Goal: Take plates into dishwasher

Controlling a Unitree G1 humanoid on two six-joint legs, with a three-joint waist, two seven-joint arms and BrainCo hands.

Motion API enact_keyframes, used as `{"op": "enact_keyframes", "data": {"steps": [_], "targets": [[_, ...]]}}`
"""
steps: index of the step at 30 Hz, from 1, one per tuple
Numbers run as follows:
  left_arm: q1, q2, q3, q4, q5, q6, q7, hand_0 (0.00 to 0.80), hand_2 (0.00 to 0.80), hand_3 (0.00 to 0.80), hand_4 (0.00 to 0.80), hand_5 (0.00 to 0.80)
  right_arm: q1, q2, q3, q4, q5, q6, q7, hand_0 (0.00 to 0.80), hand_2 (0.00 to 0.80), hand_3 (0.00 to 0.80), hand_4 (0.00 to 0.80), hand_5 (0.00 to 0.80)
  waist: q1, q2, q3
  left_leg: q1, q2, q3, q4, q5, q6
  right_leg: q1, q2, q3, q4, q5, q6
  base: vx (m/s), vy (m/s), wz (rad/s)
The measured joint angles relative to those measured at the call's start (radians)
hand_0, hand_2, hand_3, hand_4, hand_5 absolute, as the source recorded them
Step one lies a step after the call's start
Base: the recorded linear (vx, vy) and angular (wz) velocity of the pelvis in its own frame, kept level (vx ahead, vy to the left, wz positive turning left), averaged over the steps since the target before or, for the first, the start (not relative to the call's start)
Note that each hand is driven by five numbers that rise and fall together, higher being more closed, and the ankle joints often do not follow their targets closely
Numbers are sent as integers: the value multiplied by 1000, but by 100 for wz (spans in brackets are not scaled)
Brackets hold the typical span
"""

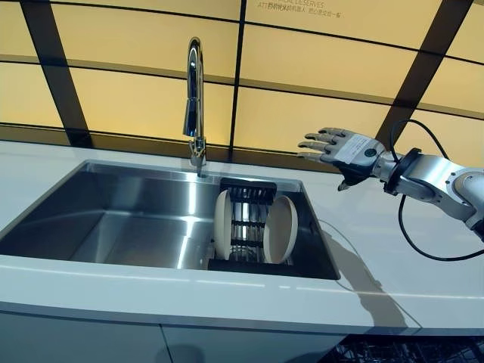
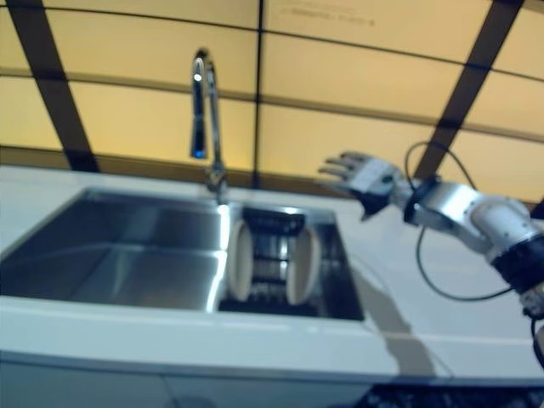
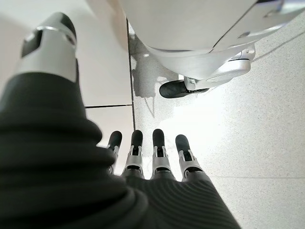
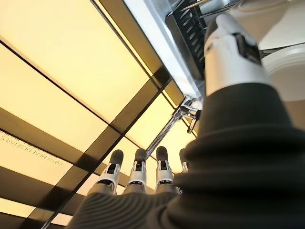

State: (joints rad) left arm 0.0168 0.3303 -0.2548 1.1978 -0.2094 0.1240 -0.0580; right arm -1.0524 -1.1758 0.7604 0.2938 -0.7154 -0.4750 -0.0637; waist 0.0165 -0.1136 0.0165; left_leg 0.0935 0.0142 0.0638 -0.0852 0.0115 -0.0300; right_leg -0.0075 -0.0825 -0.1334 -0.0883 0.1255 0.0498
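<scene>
Kitchen, steel sink (image 1: 136, 219) (tall tap (image 1: 195, 98)), countertop (image 1: 393, 257)

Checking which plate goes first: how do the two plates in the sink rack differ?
The left plate stands at the rack's left end, nearer the faucet; the right plate stands at its right end, nearer the open right hand. The left plate shows mostly its rim edge-on; the right plate shows a broad face. Both are cream, upright and untouched.

A: You have a brushed steel sink (image 1: 128, 219) with a soft sheen, and the tap (image 1: 195, 98) is polished, mirror-bright metal.

B: And the plates (image 1: 280, 229)?

A: Smooth, matt cream, in a black rack (image 1: 246, 193). Your counter (image 1: 393, 249) is smooth and white, faintly glossy.
</scene>
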Motion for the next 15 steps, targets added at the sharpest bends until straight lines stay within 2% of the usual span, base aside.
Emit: {"op": "enact_keyframes", "data": {"steps": [15], "targets": [[6, -4, 1, -2, 0, -2, 1, 0, 0, 0, 0, 0, 75, 81, 0, -9, 0, -12, 44, 0, 0, 0, 0, 0, 2, 4, 3, 0, 0, -7, 0, 0, 0, 3, -1, -7, 0, 0, 0, 0, 0, 0]]}}
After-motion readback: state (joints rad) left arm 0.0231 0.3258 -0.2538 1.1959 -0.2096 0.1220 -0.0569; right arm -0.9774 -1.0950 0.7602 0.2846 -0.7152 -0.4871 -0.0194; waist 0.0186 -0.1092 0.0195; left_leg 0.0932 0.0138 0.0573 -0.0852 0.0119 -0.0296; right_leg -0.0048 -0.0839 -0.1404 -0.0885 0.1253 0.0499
